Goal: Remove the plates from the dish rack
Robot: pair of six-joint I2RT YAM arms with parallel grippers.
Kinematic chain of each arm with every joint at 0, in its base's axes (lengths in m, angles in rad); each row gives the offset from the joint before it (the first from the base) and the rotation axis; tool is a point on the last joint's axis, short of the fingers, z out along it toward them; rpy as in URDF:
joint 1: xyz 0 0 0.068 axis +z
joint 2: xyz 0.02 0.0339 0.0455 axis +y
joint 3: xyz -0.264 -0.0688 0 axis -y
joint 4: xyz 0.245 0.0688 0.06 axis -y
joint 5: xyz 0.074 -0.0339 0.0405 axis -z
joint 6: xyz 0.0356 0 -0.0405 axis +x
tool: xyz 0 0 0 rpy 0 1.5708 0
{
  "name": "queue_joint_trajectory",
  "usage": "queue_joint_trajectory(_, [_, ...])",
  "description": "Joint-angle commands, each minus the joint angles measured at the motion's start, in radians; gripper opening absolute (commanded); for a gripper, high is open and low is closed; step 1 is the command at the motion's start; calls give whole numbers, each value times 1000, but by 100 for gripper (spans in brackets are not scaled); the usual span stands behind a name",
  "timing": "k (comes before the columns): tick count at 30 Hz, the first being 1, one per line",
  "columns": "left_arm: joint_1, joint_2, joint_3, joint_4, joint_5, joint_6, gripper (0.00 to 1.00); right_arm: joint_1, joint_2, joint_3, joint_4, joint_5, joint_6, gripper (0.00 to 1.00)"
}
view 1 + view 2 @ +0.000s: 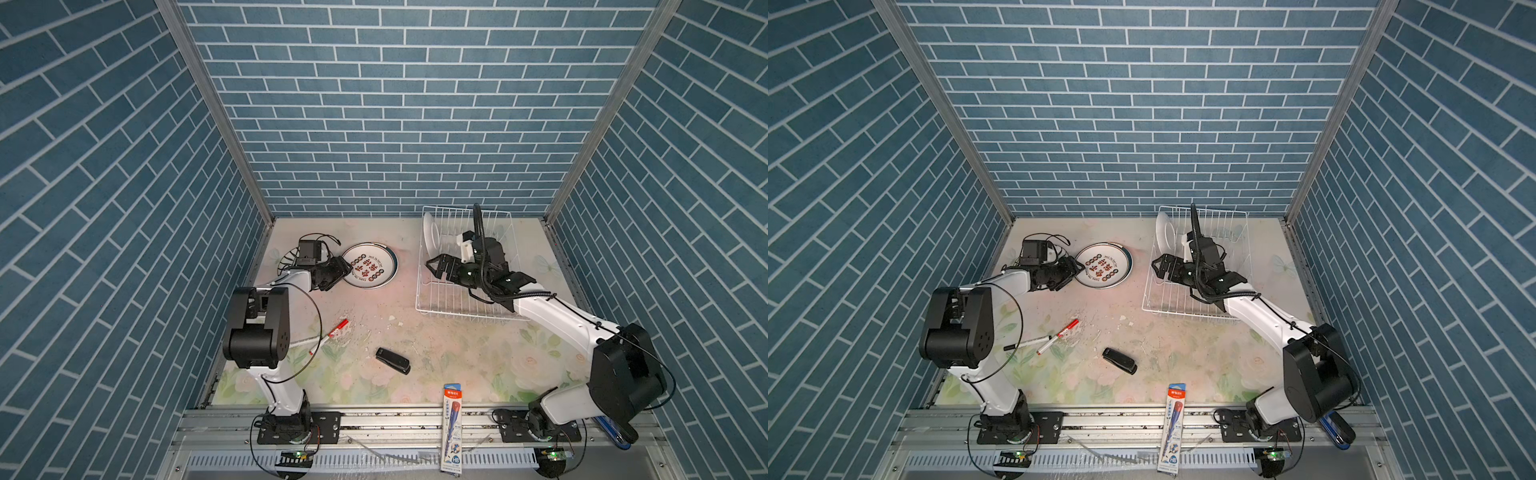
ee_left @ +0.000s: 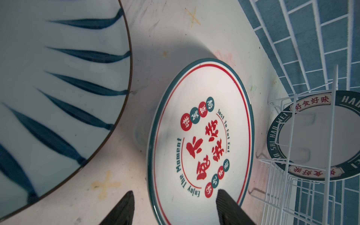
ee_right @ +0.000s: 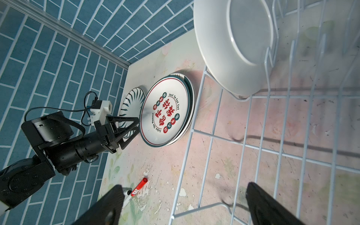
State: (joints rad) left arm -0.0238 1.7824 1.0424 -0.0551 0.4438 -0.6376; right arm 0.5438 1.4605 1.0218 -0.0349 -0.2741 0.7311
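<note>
The left arm's fingers [image 1: 345,267] stand spread with nothing pinched; the near rim of the round white plate with a dark-green edge and red lettering [image 1: 370,266] lies between their tips, and whether they touch it I cannot tell; that plate lies flat, face up, atop at least one more plate on the floral table [image 1: 436,365]. Off to one side of these fingers, near the lettered plate, a round plate with dark radial stripes [image 2: 58,87] lies flat on the table. The right arm's fingers [image 1: 433,269] are spread wide and empty, over the white wire dish rack [image 1: 420,291]. Beyond their tips, apart from them, one white-backed plate [image 3: 224,48] stands upright in the rack's far corner. A red-capped marker [image 1: 332,334] lies on the table well apart from both pairs of fingers.
</note>
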Motion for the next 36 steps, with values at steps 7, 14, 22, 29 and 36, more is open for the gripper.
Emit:
queue_joint_trajectory(7, [-5, -3, 16, 23, 32, -11, 69, -3, -14, 7, 0, 7, -26, 99])
queue_joint_trajectory(14, [-8, 22, 22, 48, 70, -39, 70, -2, -16, 7, -2, 9, -26, 99])
queue_joint_trajectory(22, [-10, 6, 16, 53, 73, -39, 70, -4, -6, 11, -4, 16, -27, 99])
queue_joint_trajectory(29, [-20, -73, -79, 157, 91, -77, 70, -3, 6, 32, -65, 73, -39, 98])
queue_joint_trajectory(36, [-42, -172, -176, 207, 110, -99, 70, 9, 16, 70, -121, 142, -48, 95])
